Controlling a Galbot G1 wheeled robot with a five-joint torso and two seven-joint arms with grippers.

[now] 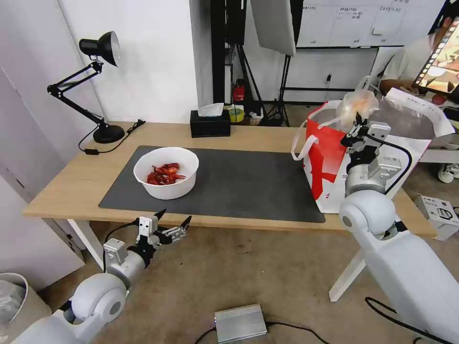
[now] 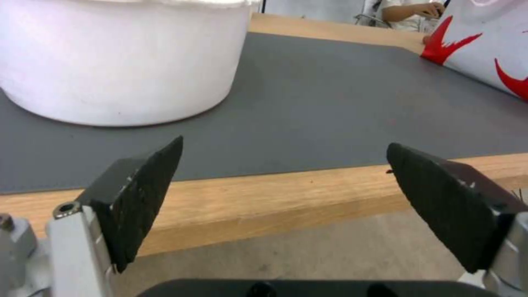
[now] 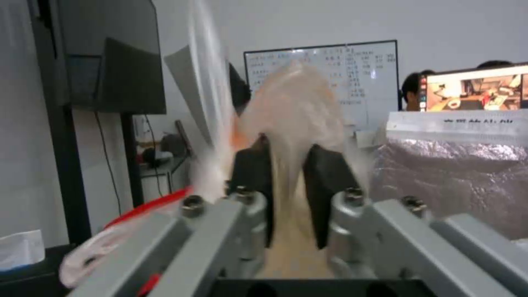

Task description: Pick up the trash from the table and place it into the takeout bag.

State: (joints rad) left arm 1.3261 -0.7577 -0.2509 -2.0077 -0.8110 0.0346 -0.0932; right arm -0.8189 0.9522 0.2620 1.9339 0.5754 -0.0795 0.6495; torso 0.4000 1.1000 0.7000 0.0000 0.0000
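Crinkly, perhaps plastic trash [image 1: 357, 104] between fingers [image 3: 324, 173]

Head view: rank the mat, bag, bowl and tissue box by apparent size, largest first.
1. mat
2. bag, partly hidden by the right arm
3. bowl
4. tissue box, which sits farther back, so it may look smaller than it is

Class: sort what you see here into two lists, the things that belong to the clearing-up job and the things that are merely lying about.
Belonging to the job:
white bowl of red shells
crumpled clear plastic, gripped by the right gripper over the bag
takeout bag
left gripper, open at the table edge

Lying about:
black desk lamp
black tissue box
dark mat
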